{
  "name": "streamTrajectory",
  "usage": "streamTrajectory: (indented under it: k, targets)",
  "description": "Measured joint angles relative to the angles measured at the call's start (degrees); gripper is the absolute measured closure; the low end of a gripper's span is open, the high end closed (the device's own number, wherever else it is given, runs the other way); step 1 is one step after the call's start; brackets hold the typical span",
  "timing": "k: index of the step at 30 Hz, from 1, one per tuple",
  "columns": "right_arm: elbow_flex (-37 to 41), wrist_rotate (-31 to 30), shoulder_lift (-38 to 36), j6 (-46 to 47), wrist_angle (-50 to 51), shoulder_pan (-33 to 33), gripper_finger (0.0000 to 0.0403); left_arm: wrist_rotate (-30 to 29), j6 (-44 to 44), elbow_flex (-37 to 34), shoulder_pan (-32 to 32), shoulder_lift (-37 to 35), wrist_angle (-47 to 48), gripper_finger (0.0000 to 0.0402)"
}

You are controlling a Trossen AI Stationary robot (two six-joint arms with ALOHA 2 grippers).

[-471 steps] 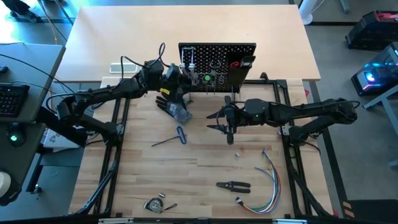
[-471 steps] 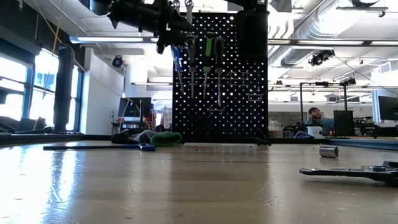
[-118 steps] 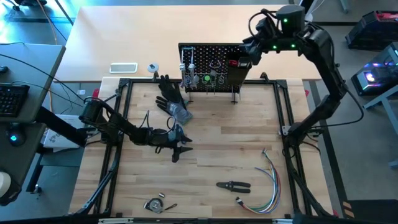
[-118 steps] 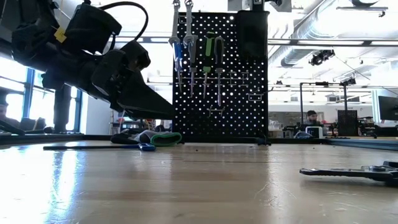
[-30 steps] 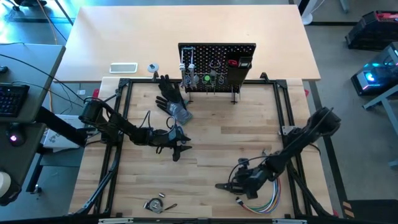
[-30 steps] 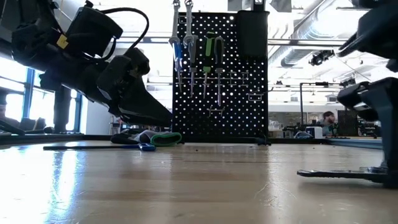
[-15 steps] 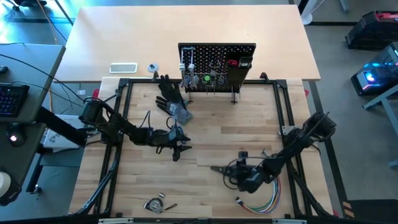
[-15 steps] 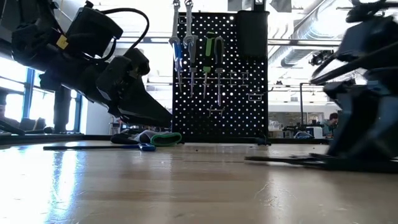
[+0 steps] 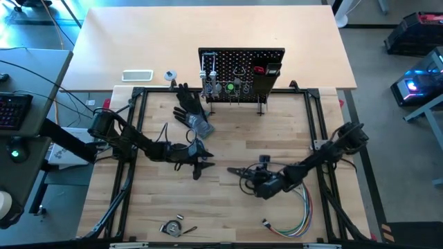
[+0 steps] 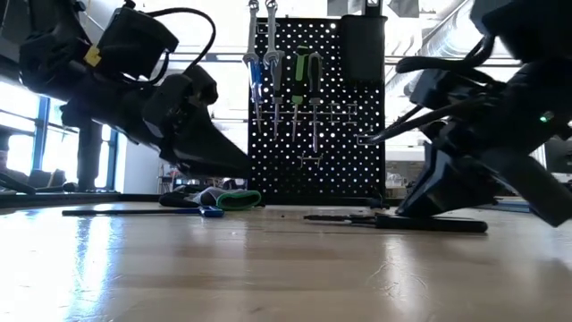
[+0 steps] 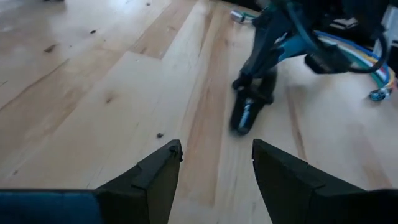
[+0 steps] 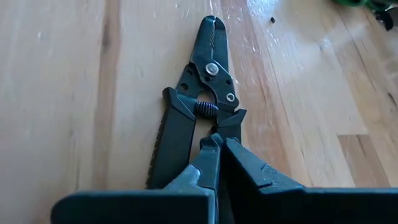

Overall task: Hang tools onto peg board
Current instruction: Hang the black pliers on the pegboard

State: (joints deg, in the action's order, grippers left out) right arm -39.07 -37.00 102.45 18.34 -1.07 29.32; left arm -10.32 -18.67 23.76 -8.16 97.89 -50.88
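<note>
Right wrist view: right gripper [image 12: 217,152] was shut on one handle of the pliers [image 12: 199,106], whose long axis ran straight out ahead, nose away. Pliers lay low over the table [image 9: 228,149], well short of the peg board [image 9: 242,69]. Left gripper [image 9: 197,164] waited open, farther off.

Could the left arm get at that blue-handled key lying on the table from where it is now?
Probably yes. The left gripper hovers open just over the wood, with the blue-handled hex key lying flat and apart from the black glove. Nothing visibly blocks it, and the right gripper is busy with the pliers.
</note>
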Motion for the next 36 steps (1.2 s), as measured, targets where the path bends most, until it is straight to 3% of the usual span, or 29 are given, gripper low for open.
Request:
streamTrajectory:
  k: [11, 25, 36]
  targets:
    - [0.13, 1.74, -1.77, -3.83, -5.31, -2.80, 0.0381, 5.13, 8.77, 6.26, -0.02, 0.24, 4.15, 0.0209]
    - [0.04, 3.85, -1.97, -2.89, -8.80, -3.85, 0.0265, 9.98, 16.30, 20.31, 0.00, 16.53, 8.05, 0.0209]
    - [-0.26, 2.91, -4.25, -3.93, -9.27, -2.57, 0.0254, 10.24, 20.35, 23.63, 0.26, 15.84, 15.78, 0.0209]
